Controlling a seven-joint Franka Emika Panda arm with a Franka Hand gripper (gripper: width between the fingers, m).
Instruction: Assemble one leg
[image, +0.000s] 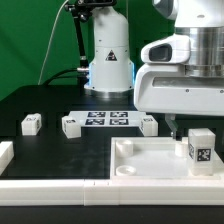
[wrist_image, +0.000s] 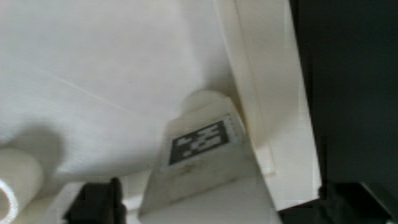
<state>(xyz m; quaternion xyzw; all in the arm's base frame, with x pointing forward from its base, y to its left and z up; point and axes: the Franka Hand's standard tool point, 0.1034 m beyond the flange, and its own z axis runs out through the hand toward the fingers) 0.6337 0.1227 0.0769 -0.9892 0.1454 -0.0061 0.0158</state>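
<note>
A leg (image: 200, 148), a small white post with a black-and-white tag, stands upright in the tabletop (image: 140, 162) near its corner at the exterior view's right. In the wrist view the leg (wrist_image: 210, 145) lies between my two dark fingers (wrist_image: 98, 200), with a gap on each side. My gripper (image: 183, 126) hangs just above and behind the leg, open, holding nothing. In the wrist view the gripper (wrist_image: 228, 198) straddles the leg, next to the tabletop's raised rim (wrist_image: 267, 90).
Three more legs lie on the black table: one (image: 31, 124) at the exterior view's left, one (image: 71, 126) beside it, one (image: 149, 124) behind the tabletop. The marker board (image: 108, 120) lies between them. The robot base (image: 108, 60) stands behind. A white rail (image: 50, 186) runs along the front edge.
</note>
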